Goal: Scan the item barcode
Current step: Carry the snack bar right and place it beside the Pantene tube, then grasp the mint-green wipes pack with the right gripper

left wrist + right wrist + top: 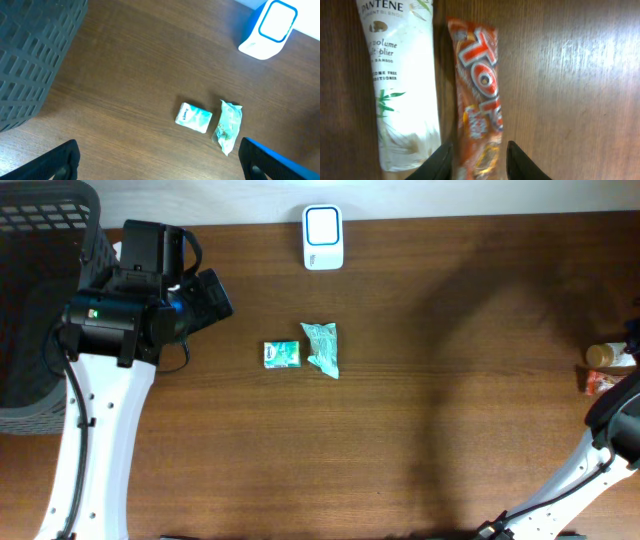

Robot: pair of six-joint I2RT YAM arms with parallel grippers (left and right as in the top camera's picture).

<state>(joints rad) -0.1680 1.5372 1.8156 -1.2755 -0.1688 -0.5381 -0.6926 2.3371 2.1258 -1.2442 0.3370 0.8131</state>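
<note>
Snack bar (479, 95) flat on table, far right edge, just beside shampoo tube (402, 85), well apart from scanner (323, 237). Step judged: pick-up, no grip yet. Right gripper (479, 161) over bar's lower end, jaws part open, straddling it, pinching nothing. Next: close across bar's width, lift, present barcode to scanner. Left gripper (160, 162) spread wide, empty, near basket (40, 300).

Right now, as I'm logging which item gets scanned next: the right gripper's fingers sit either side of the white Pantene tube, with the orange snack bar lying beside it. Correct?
Not quite. In the right wrist view the fingers of the right gripper sit either side of the orange snack bar, at its end. The white Pantene tube lies beside it, outside the fingers.
</note>
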